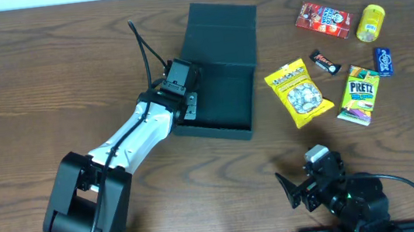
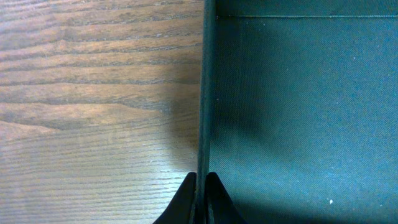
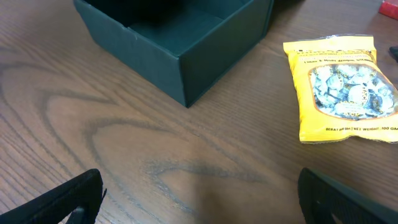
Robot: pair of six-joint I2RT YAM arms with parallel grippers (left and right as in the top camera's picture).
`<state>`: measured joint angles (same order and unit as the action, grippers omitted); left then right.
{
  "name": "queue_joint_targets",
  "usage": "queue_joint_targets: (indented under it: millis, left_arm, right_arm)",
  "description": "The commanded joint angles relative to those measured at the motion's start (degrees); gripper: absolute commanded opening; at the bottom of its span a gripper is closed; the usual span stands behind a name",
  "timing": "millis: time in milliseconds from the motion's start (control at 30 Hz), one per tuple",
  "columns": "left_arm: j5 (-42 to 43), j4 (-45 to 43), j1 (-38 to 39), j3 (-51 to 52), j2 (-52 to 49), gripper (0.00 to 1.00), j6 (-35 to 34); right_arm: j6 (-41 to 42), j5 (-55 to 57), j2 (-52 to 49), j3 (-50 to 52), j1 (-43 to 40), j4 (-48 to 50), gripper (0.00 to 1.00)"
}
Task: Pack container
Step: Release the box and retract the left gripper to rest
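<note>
The right gripper [image 3: 199,208] lies nearest, its fingers spread wide above the tabletop [image 3: 186,162]. It is released and holds nothing, sitting short of the container [image 3: 155,62], probably ready to fetch a snack. Just right of the container lies a yellow pouch [image 3: 339,87], the closest pick. The left gripper [image 2: 200,194] is clenched on the container's left wall, one finger inside and one outside — likely to steady it for packing. Only the left wrist view shows that pinch. The overhead view adds what both wrist views miss — the container's lid flap [image 1: 223,19] open on the far side, and right of the pouch a green Pretz box [image 1: 359,95], a red box [image 1: 323,19] and a yellow canister [image 1: 371,22].
</note>
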<state>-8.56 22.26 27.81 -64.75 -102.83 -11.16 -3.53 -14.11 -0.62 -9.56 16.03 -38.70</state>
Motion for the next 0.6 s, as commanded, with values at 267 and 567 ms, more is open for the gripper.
queue_joint_targets:
  millis: [267, 567]
  left_arm:
    - [-2.36, 0.13, -0.17, -0.63, -0.66, 0.06, -12.0]
    - [-2.38, -0.09, -0.17, -0.63, -0.66, 0.06, -16.35]
  right_arm:
    - [0.5, 0.22, 0.33, 0.2, 0.46, 0.09, 0.99]
    - [0.5, 0.22, 0.33, 0.2, 0.46, 0.09, 0.99]
